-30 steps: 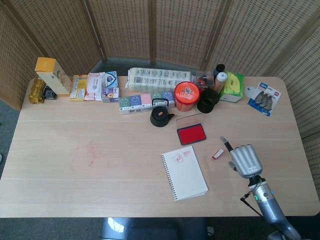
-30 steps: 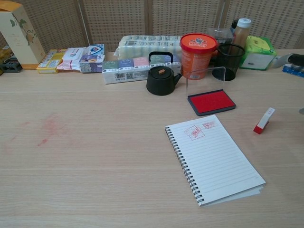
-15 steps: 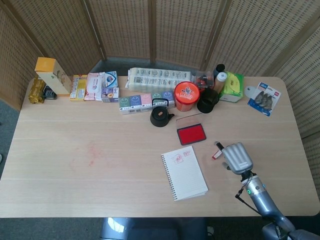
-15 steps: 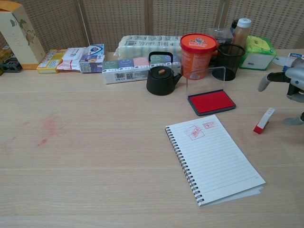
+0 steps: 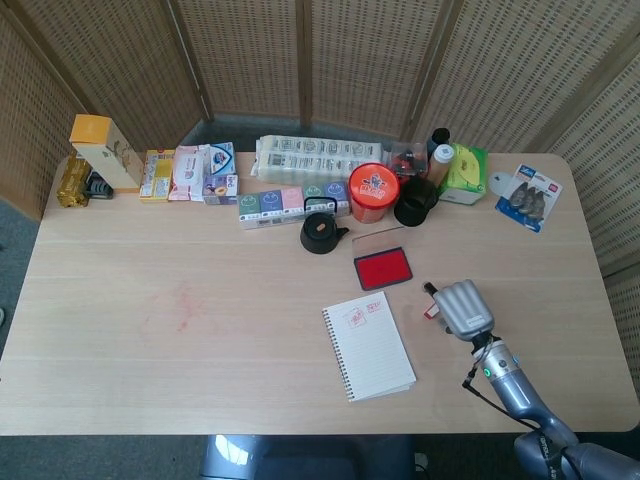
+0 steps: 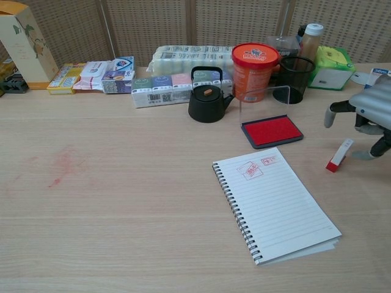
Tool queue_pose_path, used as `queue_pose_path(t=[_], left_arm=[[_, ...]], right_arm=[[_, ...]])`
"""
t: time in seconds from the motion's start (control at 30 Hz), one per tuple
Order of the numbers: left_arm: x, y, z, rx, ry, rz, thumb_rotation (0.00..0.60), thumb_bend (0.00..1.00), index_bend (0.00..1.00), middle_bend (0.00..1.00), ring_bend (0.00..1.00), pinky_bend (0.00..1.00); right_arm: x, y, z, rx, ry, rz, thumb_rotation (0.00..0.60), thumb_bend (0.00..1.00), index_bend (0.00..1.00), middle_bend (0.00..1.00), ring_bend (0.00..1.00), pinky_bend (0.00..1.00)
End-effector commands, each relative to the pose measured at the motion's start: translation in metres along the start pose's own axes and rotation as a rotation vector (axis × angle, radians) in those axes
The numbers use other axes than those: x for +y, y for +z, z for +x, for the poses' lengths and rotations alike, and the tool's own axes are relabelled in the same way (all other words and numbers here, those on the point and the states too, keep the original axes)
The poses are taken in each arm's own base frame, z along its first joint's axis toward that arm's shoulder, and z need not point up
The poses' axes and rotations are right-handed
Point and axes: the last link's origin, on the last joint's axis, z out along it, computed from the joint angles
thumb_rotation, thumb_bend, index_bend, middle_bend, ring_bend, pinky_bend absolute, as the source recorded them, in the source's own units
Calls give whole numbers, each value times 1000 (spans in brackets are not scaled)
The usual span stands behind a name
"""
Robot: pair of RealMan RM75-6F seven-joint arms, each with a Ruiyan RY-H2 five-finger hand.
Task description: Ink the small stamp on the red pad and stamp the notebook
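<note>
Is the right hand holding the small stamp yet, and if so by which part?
Nothing is held. The right hand hovers over the small stamp with fingers spread; the stamp lies on the table, not gripped.

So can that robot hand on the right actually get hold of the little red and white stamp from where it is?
Probably yes. The right robot hand hovers just above the small stamp, fingers spread, with nothing lying between them and only bare table around the stamp.
</note>
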Motion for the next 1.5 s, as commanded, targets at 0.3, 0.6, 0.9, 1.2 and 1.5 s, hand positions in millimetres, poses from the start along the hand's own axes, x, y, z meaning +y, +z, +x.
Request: queue_pose_path(t=[0.3,0.6,0.9,1.2,1.5], left_arm=[[-1,1,-1,-4,3,3,600,31,0,0,3,0],[-1,1,-2,-5,5,8,600,31,0,0,3,0],[0,1,-3,-7,7,9,600,31,0,0,3,0],[0,1,-3,-9,8,8,600,32,0,0,3,0],[0,1,-3,-8,5,8,600,32,0,0,3,0]], right_arm=[[7,11,-11,-19,-29,47,600,269,389,992,1000,1000],[12,15,-19,-31,-5,57,600,280,429,991,1000,1000],[15,18,-23,-28,17,56,600,310,482,991,1000,1000],[15,18,-24,-21,42,62,600,321,514,991,1000,1000],[13,20,-25,-23,85,58,600,327,592,991,1000,1000]])
